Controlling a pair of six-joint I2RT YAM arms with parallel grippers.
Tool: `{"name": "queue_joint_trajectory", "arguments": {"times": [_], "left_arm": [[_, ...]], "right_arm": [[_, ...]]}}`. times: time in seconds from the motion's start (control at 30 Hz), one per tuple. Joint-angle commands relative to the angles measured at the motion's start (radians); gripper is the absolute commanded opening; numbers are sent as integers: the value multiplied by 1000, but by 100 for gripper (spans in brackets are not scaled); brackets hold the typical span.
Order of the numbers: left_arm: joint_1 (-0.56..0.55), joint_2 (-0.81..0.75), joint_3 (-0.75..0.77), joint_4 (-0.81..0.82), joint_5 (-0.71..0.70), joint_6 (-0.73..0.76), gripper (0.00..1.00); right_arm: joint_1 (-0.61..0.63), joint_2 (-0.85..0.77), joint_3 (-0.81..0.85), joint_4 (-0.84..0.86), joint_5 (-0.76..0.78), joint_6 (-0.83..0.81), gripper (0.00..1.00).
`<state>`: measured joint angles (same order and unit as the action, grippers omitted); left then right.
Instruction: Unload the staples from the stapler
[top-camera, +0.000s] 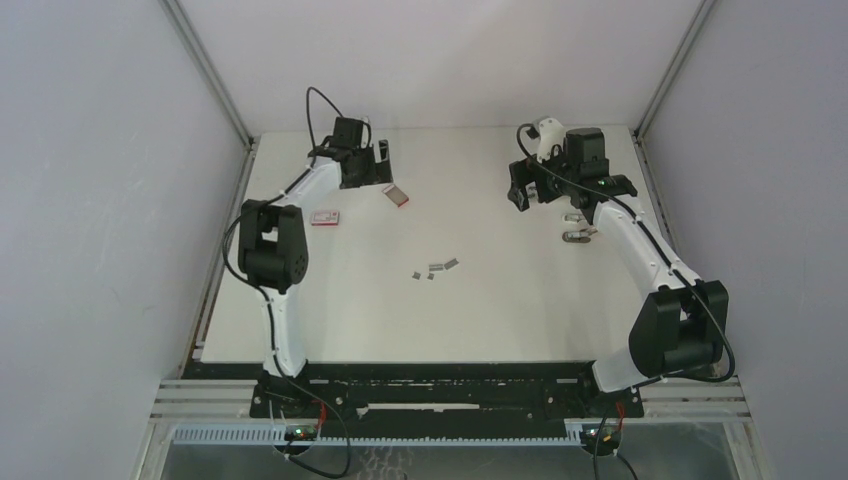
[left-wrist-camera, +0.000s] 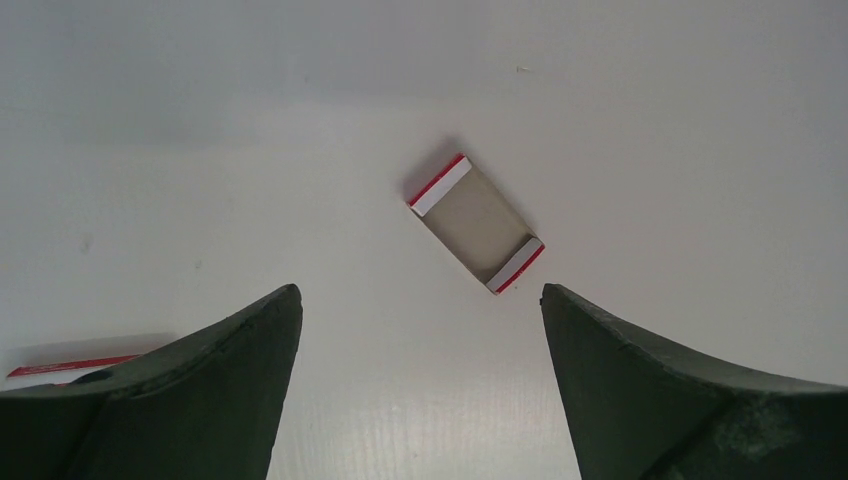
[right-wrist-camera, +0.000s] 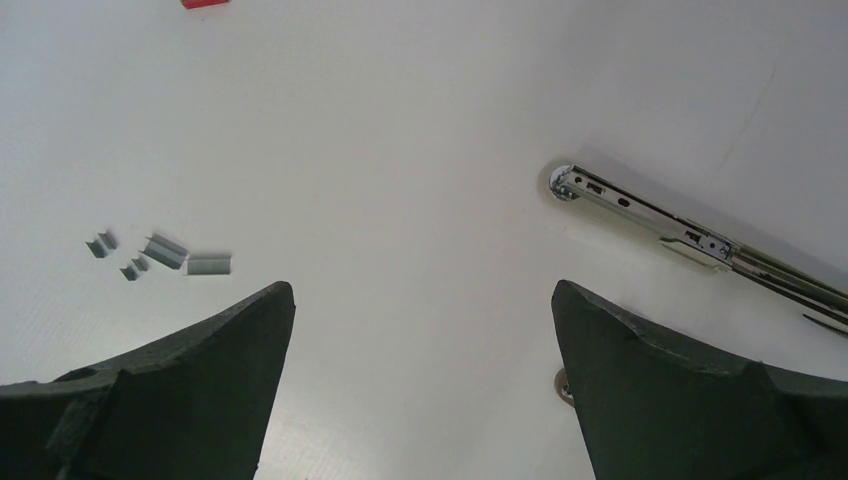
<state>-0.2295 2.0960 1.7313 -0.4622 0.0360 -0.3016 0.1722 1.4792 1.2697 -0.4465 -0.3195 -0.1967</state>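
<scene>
Several staples lie loose in a small grey cluster on the white table, and neither arm holds them. In the right wrist view they appear as short strips, touching or just beside one another. The stapler rests to the right of the staples and a little farther back. Its bright metal rail lies flat on the surface, though whether the stapler is fully opened out is hard to tell from above. The right gripper hangs over the stapler, fingers spread wide and grasping nothing. The left gripper, well left of the staples and farther back, also has its fingers spread apart and empty. One red-and-white box lies beneath it, framed between its fingertips in the wrist view. A second box lies farther left of the staples.
</scene>
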Motion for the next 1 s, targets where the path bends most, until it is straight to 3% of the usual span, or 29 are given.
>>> {"name": "queue_joint_trajectory", "arguments": {"times": [0.0, 0.8, 0.97], "left_arm": [[-17, 31, 73, -36, -19, -52, 90], [-63, 182, 193, -122, -58, -71, 57], [-64, 207, 215, -132, -66, -71, 56]], "right_arm": [[12, -40, -3, 32, 10, -31, 100], [47, -42, -12, 38, 25, -51, 100], [47, -49, -16, 41, 20, -52, 100]]}}
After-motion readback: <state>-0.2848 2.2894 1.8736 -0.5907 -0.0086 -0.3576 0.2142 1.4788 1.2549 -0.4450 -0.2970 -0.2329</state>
